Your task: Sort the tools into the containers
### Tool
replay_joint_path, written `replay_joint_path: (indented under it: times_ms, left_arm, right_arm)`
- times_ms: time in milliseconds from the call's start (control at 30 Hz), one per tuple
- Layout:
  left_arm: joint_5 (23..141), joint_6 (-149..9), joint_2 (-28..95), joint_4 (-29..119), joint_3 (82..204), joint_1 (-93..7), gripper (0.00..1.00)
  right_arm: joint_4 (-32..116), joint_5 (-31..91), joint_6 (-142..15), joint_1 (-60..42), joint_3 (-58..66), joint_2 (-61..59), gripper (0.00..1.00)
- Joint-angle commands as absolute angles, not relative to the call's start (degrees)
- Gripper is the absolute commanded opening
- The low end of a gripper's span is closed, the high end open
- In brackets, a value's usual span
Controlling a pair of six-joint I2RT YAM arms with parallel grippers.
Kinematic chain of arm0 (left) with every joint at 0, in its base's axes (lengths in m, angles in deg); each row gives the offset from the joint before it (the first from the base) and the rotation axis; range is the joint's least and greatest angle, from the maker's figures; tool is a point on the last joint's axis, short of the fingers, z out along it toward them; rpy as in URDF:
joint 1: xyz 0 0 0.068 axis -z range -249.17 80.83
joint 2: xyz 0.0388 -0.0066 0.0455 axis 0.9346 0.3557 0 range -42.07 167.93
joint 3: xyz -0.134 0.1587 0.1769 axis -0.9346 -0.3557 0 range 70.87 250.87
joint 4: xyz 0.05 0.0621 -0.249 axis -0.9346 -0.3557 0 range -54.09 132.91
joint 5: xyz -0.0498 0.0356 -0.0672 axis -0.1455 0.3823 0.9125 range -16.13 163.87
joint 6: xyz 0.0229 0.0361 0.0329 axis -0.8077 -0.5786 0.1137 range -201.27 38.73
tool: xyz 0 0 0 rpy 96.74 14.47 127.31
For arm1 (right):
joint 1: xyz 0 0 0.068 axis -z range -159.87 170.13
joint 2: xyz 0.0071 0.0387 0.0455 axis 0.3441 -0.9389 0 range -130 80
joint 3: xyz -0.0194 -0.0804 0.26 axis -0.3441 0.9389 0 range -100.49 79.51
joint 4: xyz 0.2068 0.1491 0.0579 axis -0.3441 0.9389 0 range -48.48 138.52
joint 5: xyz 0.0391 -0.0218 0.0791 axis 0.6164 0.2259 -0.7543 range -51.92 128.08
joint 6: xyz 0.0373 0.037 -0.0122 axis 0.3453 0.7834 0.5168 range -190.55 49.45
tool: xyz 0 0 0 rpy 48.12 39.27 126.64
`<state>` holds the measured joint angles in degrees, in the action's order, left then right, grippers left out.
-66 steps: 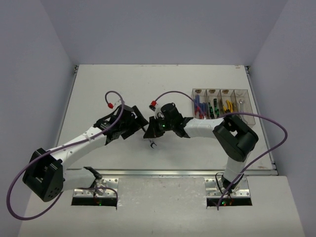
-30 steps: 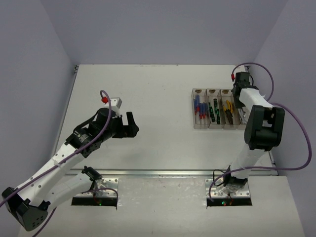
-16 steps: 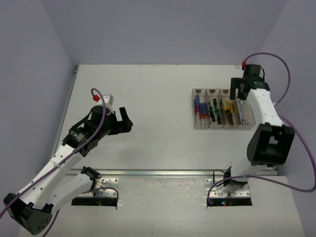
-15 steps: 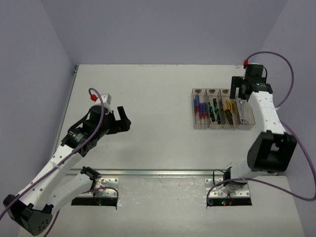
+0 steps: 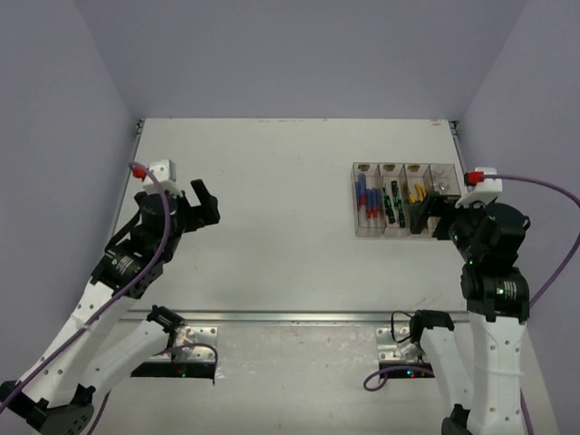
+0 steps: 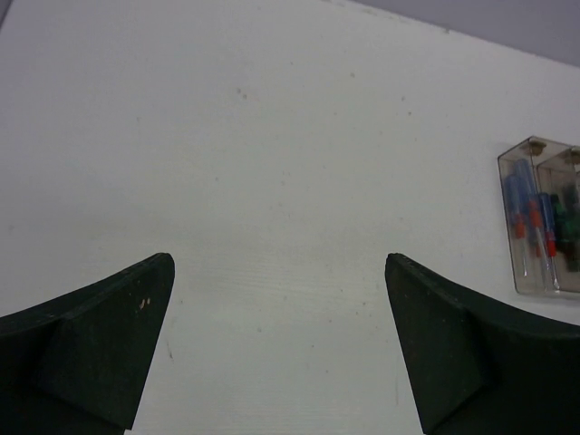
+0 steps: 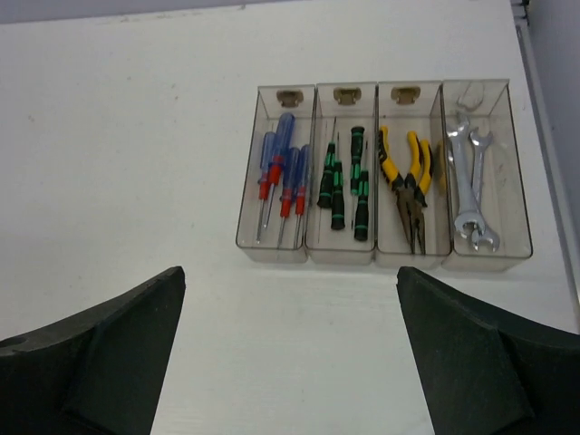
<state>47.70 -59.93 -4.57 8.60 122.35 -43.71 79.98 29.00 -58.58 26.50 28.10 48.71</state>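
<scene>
Four joined clear containers (image 7: 341, 256) stand at the right of the table, also visible as the containers (image 5: 367, 232) in the top view. From left to right they hold blue-and-red screwdrivers (image 7: 283, 172), black-and-green screwdrivers (image 7: 343, 186), yellow-handled pliers (image 7: 410, 181) and silver wrenches (image 7: 471, 195). My right gripper (image 7: 290, 272) is open and empty, raised over bare table just in front of the bins, and shows as the right gripper (image 5: 431, 216) from above. My left gripper (image 6: 278, 263) is open and empty over the left of the table, far from the bins, at the left gripper (image 5: 207, 203).
The left wrist view catches only the leftmost bins (image 6: 530, 288) at its right edge. The table's right edge (image 7: 544, 109) runs close beside the wrench bin. Purple cables loop off both arms.
The right arm has drawn back from above the wrench bin towards its base, its jaws now wide. The left arm has pulled back and to the left, still open.
</scene>
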Motion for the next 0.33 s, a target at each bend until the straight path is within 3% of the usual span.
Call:
replay_joint_path:
  times_ms: [0,300]
  left_arm:
    - [40.2,-64.8,-12.8,16.5,117.5,-43.9,1.0]
    - [37.0,-66.6,-21.0,19.0,111.3,-43.9,1.0]
  right_arm:
    - [86.8,30.5,-59.2,26.4,30.8,55.1,0.99]
    - [87.5,29.1,-60.2,26.3,33.2,57.6,0.99]
